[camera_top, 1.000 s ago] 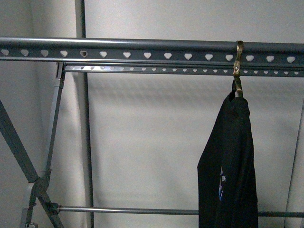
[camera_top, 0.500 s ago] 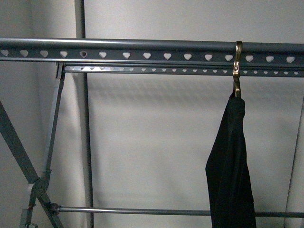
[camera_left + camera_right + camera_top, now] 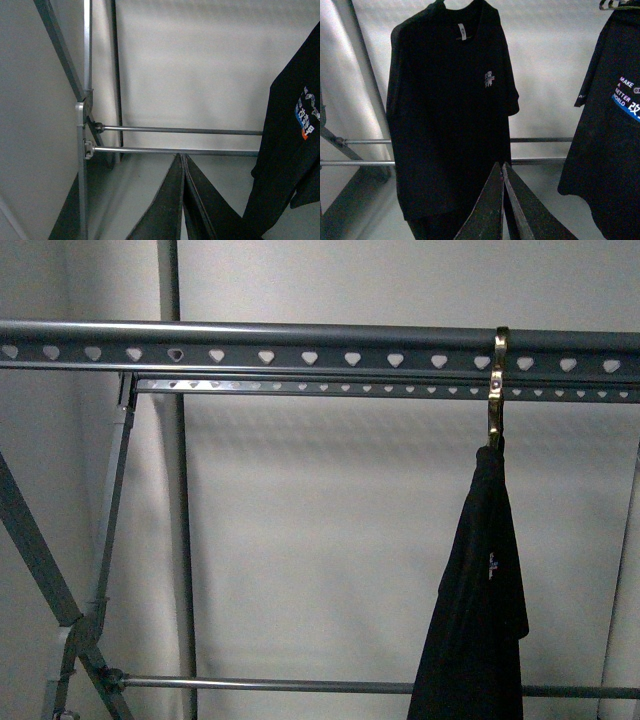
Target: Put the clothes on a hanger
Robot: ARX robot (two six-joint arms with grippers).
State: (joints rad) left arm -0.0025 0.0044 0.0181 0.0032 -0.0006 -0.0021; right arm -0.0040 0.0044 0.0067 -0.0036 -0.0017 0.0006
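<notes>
In the front view, the hanger's grey rail (image 3: 300, 340) with its heart-shaped holes runs across the top. A gold hook (image 3: 498, 380) sits over it at the right, and the black T-shirt (image 3: 480, 610) hangs from that hook, turned nearly edge-on. No gripper shows in that view. My left gripper (image 3: 181, 156) is shut and empty, apart from the T-shirt (image 3: 292, 150), which hangs to one side with its lettering showing. My right gripper (image 3: 501, 164) is shut and empty, low between the lettered T-shirt (image 3: 605, 150) and a second black shirt (image 3: 445, 110).
The second black shirt has a small chest logo and hangs just beyond the right gripper's tips. Two thin horizontal bars (image 3: 180, 131) cross low between the rack's slanted legs (image 3: 40, 560). An upright pole (image 3: 180, 540) stands against the pale wall.
The T-shirt on the gold hook has kept turning and swaying. Its blue-and-white lettering has swung out of the front view and its hem has drifted left.
</notes>
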